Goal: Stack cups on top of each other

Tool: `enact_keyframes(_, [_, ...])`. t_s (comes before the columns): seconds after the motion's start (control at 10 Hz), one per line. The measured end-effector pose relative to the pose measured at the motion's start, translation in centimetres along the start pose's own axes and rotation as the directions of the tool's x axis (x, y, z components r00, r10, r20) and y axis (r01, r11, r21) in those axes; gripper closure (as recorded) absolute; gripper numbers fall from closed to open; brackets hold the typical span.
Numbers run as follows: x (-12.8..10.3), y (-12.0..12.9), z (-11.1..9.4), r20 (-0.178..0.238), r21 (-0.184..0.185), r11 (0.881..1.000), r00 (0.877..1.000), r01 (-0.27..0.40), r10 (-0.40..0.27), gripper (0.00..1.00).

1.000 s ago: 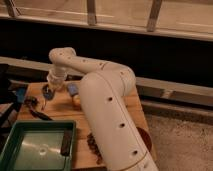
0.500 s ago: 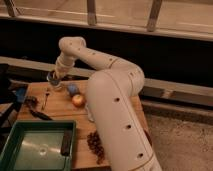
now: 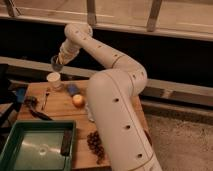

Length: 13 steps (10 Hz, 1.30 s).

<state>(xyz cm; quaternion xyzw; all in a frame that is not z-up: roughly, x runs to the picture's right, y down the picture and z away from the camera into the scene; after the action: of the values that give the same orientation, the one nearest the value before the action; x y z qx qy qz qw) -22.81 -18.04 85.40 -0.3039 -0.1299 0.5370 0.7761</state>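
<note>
Under dark windows, over the wooden desk, the tool is gripping the dark cup just above the white cup, needing centred, upright lowering before release.

Green tray, perhaps an apple, wooden table.
</note>
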Motion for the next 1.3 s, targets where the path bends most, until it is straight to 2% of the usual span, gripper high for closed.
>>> enact_keyframes(0.4, [-0.2,0.2,0.4,0.008,-0.003,1.0,1.0,0.01,-0.01,1.0])
enact_keyframes(0.7, [-1.7,0.3,1.8,0.026,-0.032,0.999,0.999,0.021,-0.02,1.0])
enact_keyframes(1.1, [-2.2,0.0,3.7,0.01,-0.055,0.998,1.0,0.02,-0.02,1.0])
enact_keyframes(1.3, [-2.2,-0.4,3.5,0.012,-0.052,0.999,1.0,0.018,-0.017,1.0])
